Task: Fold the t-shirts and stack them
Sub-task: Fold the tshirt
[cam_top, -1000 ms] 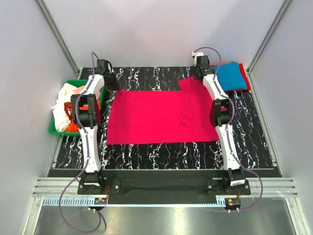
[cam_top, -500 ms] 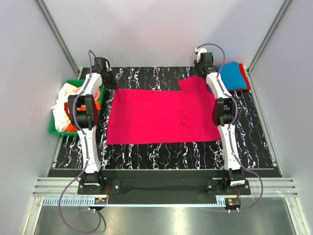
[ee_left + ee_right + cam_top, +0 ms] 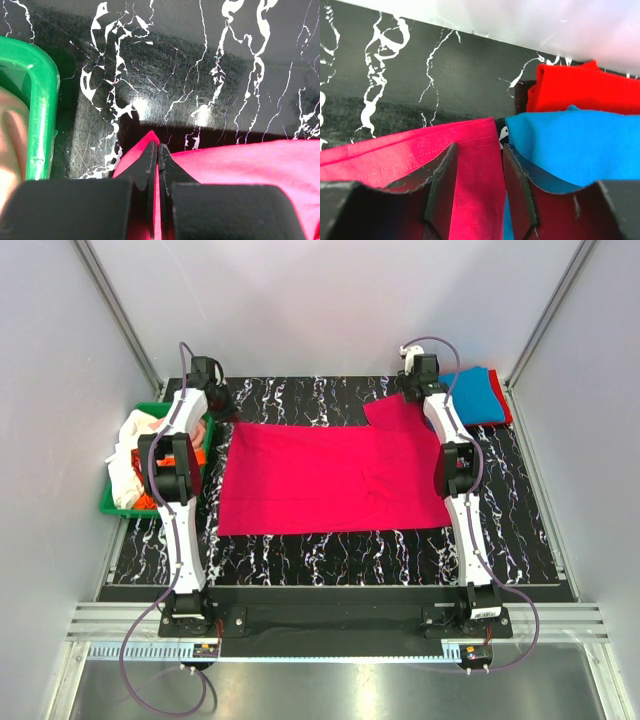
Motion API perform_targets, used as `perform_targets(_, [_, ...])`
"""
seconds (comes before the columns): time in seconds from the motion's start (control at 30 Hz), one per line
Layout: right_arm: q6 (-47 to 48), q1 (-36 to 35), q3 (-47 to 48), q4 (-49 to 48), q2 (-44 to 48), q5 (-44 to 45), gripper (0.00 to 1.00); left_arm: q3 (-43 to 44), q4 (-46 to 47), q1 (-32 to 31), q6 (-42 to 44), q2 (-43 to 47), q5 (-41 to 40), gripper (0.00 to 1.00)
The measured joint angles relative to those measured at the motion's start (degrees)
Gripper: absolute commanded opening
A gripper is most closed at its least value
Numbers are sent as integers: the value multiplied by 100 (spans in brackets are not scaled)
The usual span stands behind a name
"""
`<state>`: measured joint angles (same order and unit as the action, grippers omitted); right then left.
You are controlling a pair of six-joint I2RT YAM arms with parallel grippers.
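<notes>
A bright magenta-pink t-shirt lies spread flat on the black marbled table. My left gripper is at its far left corner. In the left wrist view it is shut on that corner of the pink cloth. My right gripper is at the far right sleeve. In the right wrist view it is open, with its fingers on either side of the sleeve's hemmed end. A folded blue t-shirt lies on a red t-shirt at the back right.
A green plastic bin stands at the table's left edge with white, orange and peach-pink t-shirts in it. Its rim is close to my left gripper. The blue t-shirt and the red t-shirt lie right beside my right finger. Grey walls enclose the table.
Both grippers have moved slightly apart. The left one drew the shirt's far left corner slightly outward. The right one has shifted right to the sleeve end.
</notes>
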<state>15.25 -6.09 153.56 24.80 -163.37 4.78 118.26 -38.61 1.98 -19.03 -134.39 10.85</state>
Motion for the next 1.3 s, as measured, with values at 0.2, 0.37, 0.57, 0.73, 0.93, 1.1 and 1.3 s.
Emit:
perform_targets(0.2, [437, -2, 57, 208, -2, -251, 37, 0, -42, 2, 0, 0, 9, 0])
perform_targets(0.37, [719, -2, 94, 339, 0, -455, 28, 24, -66, 2, 2, 0, 9, 0])
perform_targets(0.57, [955, -2, 98, 439, -2, -715, 9, 44, -74, 2, 17, 0, 7, 0])
perform_targets(0.73, [1104, 0, 105, 507, 2, -929, 0, 44, -76, 2, 20, 0, 7, 0])
perform_targets(0.93, [916, 2, -243, 702, 260, -1665, 0, 42, -76, 2, 17, 0, 11, 0])
perform_targets(1.1, [643, -90, -710, 892, 581, -2079, 12, 39, -76, 2, 22, 0, 50, 0])
perform_targets(1.3, [404, -214, -664, 1060, 614, -2009, 45, 22, -74, -2, 22, 0, 81, 0])
